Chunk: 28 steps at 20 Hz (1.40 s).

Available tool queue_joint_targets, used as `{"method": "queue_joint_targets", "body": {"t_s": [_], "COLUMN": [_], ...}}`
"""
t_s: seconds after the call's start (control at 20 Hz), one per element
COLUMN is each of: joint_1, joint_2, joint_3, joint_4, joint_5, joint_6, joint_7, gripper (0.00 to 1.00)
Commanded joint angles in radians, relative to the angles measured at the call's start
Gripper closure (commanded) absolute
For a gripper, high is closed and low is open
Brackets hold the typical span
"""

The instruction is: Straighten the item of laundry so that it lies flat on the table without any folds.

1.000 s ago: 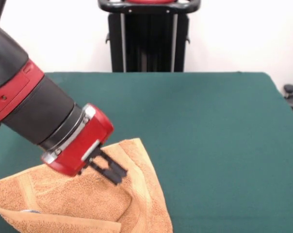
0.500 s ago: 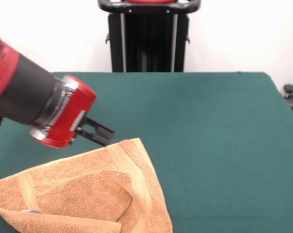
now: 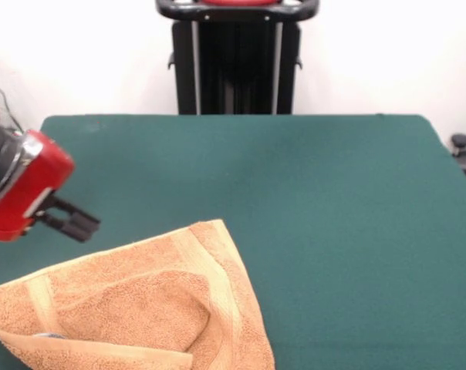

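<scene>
Folded towel (image 3: 133,308) just below the tool (image 3: 77,223), apart.

Orange-tan towel (image 3: 133,304), folded over and rumpled, at the near left of the green table (image 3: 333,216).

Red-capped arm at left edge — end effector (image 3: 79,225) seemingly closed, empty.
</scene>
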Motion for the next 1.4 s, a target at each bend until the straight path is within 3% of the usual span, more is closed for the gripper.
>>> {"method": "queue_joint_targets", "body": {"t_s": [0.05,0.35,0.75,1.4], "joint_1": [0.025,0.035,0.054,0.042], "joint_2": [0.095,0.095,0.028,-0.046], "joint_3": [-0.024,-0.022,-0.065,-0.122], "joint_4": [-0.059,-0.051,0.009,0.241], "joint_5": [-0.045,-0.017,-0.016,0.042], "joint_6": [0.006,-0.04,-0.039,-0.231], "joint_7": [0.077,0.134,0.182,0.212], "gripper": [1.0,1.0,1.0,1.0]}}
